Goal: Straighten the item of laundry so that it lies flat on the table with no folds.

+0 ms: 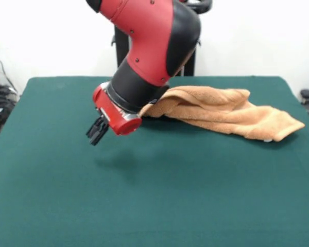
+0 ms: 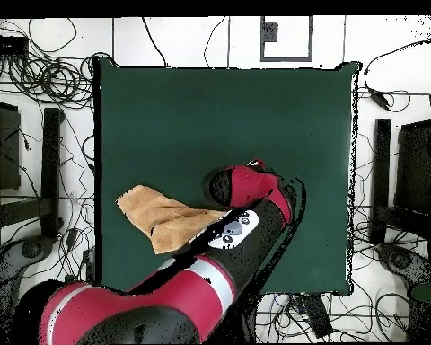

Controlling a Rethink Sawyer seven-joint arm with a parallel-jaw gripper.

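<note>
The orange-tan towel [image 1: 226, 110] lies bunched and folded in a long heap on the dark green table [image 1: 195, 195], at the far right in the front view. Its left end is hidden behind my arm. In the overhead view the towel [image 2: 161, 216] lies near the table's [image 2: 219, 108] left edge, with its right end under my arm. My gripper [image 1: 97, 131] hangs a little above the table, left of the towel and apart from it, tilted down and left. It holds nothing.
My red and black arm [image 2: 237, 234] reaches in over the table's near-robot edge and covers part of it. Cables and dark equipment [image 2: 39, 171] lie on the floor around the table.
</note>
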